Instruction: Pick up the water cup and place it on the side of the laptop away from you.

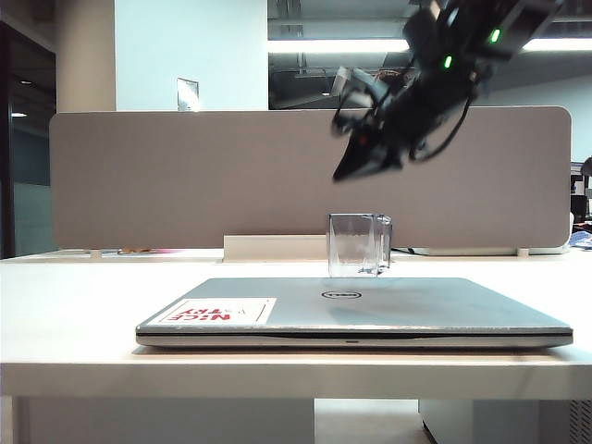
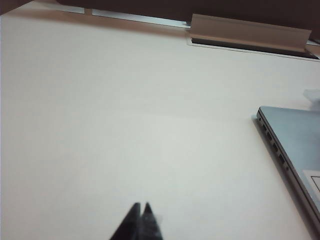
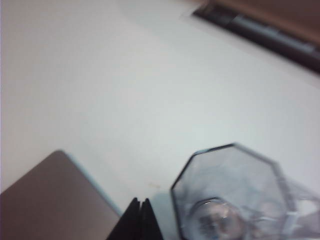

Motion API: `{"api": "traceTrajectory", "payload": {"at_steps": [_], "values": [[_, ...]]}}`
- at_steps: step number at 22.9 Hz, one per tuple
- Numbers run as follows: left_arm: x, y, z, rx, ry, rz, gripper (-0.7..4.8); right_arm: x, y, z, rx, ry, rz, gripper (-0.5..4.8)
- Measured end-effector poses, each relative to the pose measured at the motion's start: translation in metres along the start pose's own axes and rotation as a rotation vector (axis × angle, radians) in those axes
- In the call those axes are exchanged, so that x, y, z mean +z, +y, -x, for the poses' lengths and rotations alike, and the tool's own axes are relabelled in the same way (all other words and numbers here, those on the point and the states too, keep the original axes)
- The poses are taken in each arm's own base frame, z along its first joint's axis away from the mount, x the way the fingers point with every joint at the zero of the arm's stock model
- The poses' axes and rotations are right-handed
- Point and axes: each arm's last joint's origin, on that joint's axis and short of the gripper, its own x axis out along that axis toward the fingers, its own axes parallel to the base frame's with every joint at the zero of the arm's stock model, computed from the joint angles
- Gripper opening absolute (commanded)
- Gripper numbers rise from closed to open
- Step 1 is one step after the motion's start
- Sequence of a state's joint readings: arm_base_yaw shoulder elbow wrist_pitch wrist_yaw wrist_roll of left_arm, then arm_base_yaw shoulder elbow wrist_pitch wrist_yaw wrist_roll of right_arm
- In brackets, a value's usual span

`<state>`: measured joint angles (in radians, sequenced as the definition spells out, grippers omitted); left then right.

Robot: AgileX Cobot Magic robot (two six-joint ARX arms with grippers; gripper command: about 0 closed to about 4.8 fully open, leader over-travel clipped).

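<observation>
1. The water cup [image 1: 359, 244] stood upright on the table [image 1: 74, 277] just beyond the far edge of the laptop [image 1: 388, 310], near its middle, at roughly twelve o'clock from the Dell logo in the exterior view. That already looked like the side away from the viewer.

2. The cup was clear with a faint grey-blue tint; its walls were flat facets, and from the right wrist view its rim [image 3: 230, 190] read as a polygon with the smaller base visible through it. It appeared empty.

3. The right gripper [image 1: 356, 166] hung in the air above the cup, at about twelve o'clock from it, not touching it. Its fingers [image 3: 141, 220] were pressed together and held nothing.

4. By my reading the step was a retreat after placement. To do it well, the arm should rise clear before swinging aside, so nothing clips the rim and tips a light, narrow-based cup.

5. The left gripper [image 2: 141, 220] sat over bare table at about nine o'clock from the laptop, tips together, empty.

6. A grey partition [image 1: 185, 176] closed off the desk behind.
</observation>
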<state>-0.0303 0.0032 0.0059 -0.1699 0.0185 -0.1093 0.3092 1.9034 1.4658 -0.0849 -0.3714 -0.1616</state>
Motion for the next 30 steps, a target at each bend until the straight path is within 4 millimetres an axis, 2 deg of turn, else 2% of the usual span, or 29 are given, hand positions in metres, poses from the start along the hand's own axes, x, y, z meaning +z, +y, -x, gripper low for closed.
{"api": "traceTrajectory", "payload": {"at_steps": [1,5,9,14,18,23,26,30], "values": [[0.000,0.000,0.000,0.000,-0.001,0.000,-0.06,0.008,-0.004,0.012,-0.026,-0.026,0.003,-0.06],[0.000,0.000,0.000,0.000,0.000,0.000,-0.06,0.018,-0.022,0.048,-0.116,-0.027,-0.027,-0.06],[0.000,0.000,0.000,0.000,0.000,0.000,-0.06,0.016,-0.036,0.077,-0.169,-0.002,-0.070,-0.06],[0.000,0.000,0.000,0.000,0.000,0.000,-0.06,-0.020,-0.043,0.109,-0.232,0.020,-0.129,-0.06],[0.000,0.000,0.000,0.000,0.000,0.000,-0.06,-0.053,-0.041,0.138,-0.325,-0.040,-0.234,-0.06],[0.000,0.000,0.000,0.000,0.000,0.000,-0.06,-0.082,-0.017,0.158,-0.382,-0.100,-0.231,-0.06],[0.000,0.000,0.000,0.000,-0.001,0.000,-0.06,-0.107,-0.001,0.170,-0.415,-0.156,-0.297,-0.06],[0.000,0.000,0.000,0.000,-0.001,0.000,-0.06,-0.127,0.016,0.184,-0.441,-0.206,-0.336,-0.06]]}}
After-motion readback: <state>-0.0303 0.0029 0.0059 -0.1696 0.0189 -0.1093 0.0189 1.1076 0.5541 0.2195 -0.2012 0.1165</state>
